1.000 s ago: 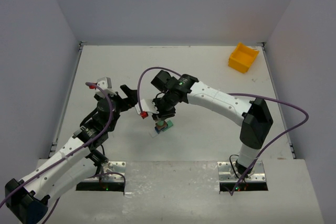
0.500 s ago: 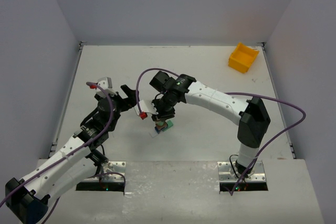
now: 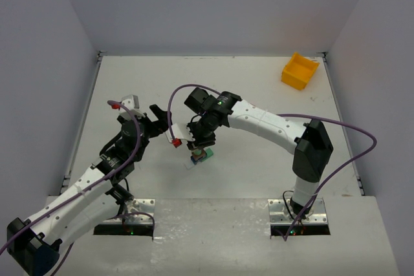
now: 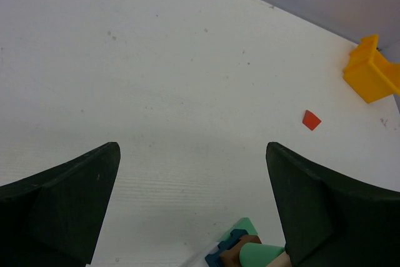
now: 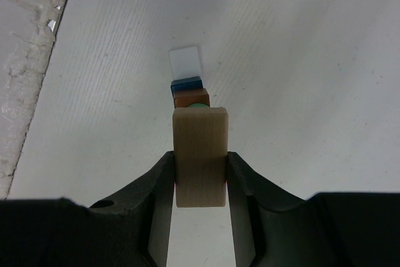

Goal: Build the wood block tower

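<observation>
Right wrist: tan block [image 5: 200,154] along fingers [image 5: 159,184]

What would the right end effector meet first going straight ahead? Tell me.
Probably the wood block tower: the tan block in the right end effector lines up with its green top; the gap is unclear.

— What colours show in the wood block tower [image 5: 187,84]?
— White, blue, brown and a sliver of green. The tan block [image 5: 200,142] on it is plain.
— And the rest?
— A yellow bin [image 3: 299,71] far right and a small red piece [image 4: 311,119], both on the white table [image 3: 259,82]. The left arm [image 3: 77,198] and right arm [image 3: 265,121] are white with black joints and purple cables [image 3: 362,137]. The left gripper [image 4: 192,154] and right gripper [image 5: 200,161] are black.
</observation>
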